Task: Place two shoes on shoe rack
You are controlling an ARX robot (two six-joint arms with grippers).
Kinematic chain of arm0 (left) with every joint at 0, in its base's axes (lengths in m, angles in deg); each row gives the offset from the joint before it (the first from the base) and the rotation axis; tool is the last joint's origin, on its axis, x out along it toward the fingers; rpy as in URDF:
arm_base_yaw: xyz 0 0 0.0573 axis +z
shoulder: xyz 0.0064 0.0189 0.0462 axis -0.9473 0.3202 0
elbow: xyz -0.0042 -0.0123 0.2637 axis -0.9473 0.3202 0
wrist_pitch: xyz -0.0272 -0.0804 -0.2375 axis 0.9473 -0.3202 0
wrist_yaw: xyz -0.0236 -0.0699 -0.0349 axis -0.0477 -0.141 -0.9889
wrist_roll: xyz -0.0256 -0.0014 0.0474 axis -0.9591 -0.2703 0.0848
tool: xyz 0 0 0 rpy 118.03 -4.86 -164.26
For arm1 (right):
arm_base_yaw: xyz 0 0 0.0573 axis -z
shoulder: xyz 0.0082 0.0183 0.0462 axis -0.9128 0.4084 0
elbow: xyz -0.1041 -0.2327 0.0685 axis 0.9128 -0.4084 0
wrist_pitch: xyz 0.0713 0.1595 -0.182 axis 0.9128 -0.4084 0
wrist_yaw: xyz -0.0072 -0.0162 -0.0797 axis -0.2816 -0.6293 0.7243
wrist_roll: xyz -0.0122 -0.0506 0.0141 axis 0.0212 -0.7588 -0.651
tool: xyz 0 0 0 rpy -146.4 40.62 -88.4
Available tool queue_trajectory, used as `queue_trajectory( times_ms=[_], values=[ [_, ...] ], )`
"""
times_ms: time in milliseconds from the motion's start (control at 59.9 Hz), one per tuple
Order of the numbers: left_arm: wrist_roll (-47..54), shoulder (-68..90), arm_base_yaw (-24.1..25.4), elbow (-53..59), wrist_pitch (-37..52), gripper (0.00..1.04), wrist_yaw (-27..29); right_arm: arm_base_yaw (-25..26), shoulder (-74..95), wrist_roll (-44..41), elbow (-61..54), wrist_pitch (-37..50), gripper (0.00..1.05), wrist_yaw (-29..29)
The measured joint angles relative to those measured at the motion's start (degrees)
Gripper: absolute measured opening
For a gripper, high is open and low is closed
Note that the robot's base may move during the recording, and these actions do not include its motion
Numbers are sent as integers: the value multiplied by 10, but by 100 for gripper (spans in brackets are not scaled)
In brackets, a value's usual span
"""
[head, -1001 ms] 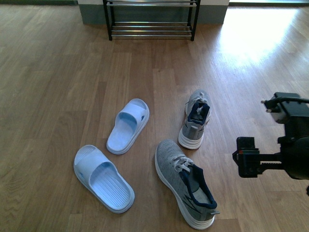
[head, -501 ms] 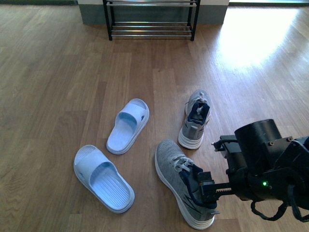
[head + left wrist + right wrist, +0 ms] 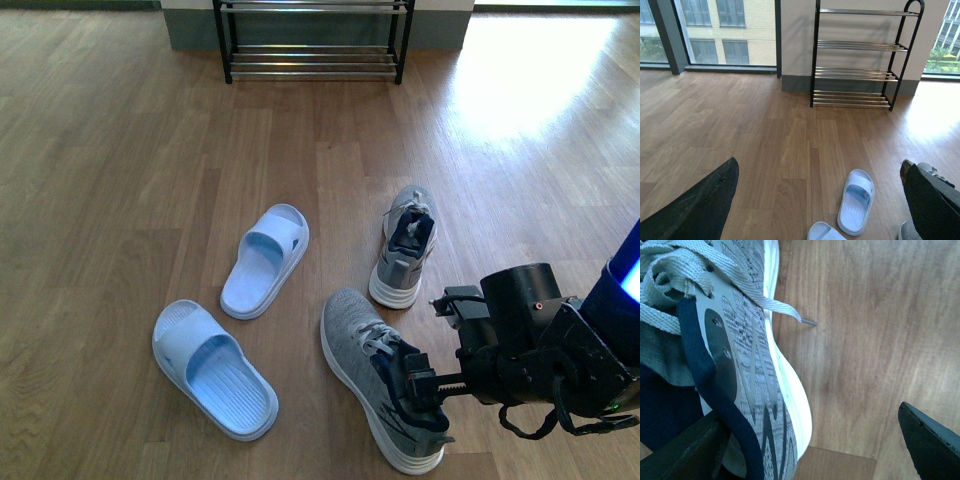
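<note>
**A:** How does the left pincer stand?

**B:** The left gripper is spread wide with nothing in it. It faces the shoe rack from well away.

**A:** And the floor?

**B:** Toward the rack's left end lie a pale blue slide and a second slide, both well short of it. Toward its right end sits a grey sneaker, with the other sneaker farther from the rack. Neither is on it.

**A:** The right pincer?

**B:** The right gripper is spread astride the farther sneaker's side wall. One finger is at the navy opening and one is out over the boards.
</note>
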Motion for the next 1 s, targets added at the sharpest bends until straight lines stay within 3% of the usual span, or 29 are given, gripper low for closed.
queue_trajectory(
  times_ms=[150,267,584,801,1001],
  values=[
    [0,0,0,0,0,95,0,4,37,7,31,19,95,-71],
    [0,0,0,0,0,95,0,10,59,17,53,28,92,-80],
    [0,0,0,0,0,95,0,25,75,22,59,54,44,-97],
    [0,0,0,0,0,95,0,21,70,45,31,93,1,-98],
    [0,0,0,0,0,95,0,42,-12,57,-73,117,1,-45]
  ],
)
